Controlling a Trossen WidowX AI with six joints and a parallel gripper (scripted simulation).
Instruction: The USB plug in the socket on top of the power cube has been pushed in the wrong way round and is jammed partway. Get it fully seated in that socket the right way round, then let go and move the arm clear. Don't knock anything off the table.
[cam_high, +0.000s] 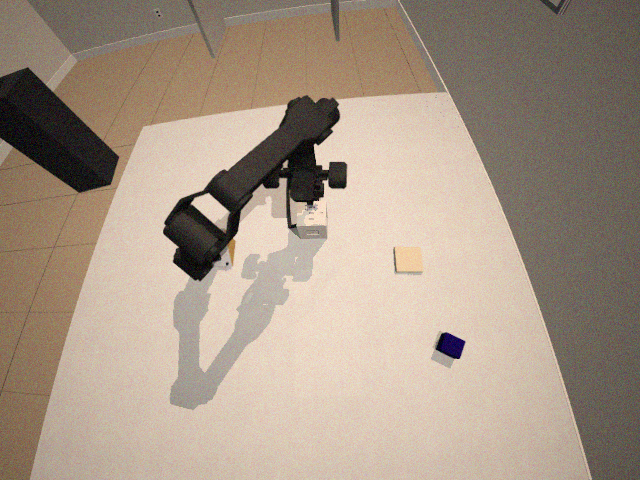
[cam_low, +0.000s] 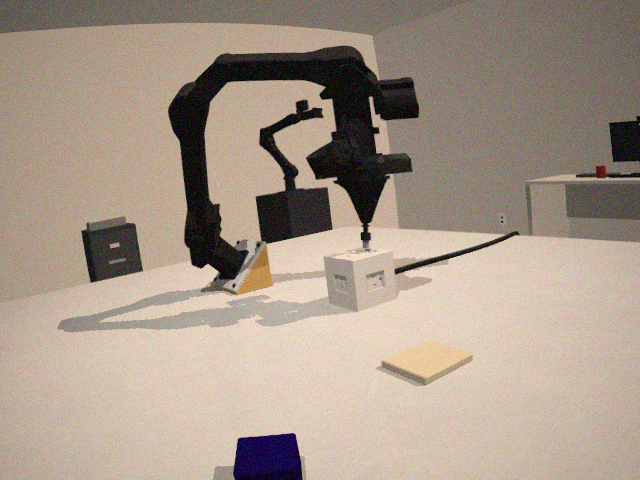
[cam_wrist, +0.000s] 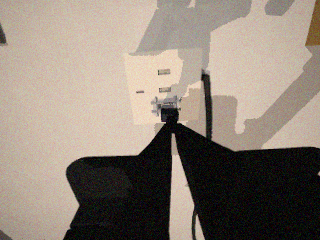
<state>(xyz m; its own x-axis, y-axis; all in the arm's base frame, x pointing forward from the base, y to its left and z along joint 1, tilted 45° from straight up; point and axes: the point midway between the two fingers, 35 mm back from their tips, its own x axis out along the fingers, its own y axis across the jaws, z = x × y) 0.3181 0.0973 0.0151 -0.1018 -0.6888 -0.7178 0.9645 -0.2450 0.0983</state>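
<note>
The white power cube (cam_high: 312, 231) (cam_low: 368, 297) (cam_wrist: 145, 70) stands upright on the table, with slots in its top and openings in its sides. The black-bodied USB plug (cam_low: 366, 235) (cam_wrist: 169, 115) stands upright over the cube's top. Some of its metal shell shows below the body, above the top face. Whether its tip is still inside the socket I cannot tell. My gripper (cam_low: 366, 223) (cam_wrist: 171, 128) points straight down and is shut on the top end of the plug. The socket's mouth and the plug's keying are not readable.
A black cable (cam_low: 457, 255) (cam_wrist: 208, 107) runs from the cube's side across the table. A beige tile (cam_high: 408, 259) (cam_low: 428, 360) and a dark blue block (cam_high: 451, 345) (cam_low: 267, 457) lie apart from the cube. An orange-sided wedge (cam_high: 232, 250) (cam_low: 259, 272) sits at the arm's base.
</note>
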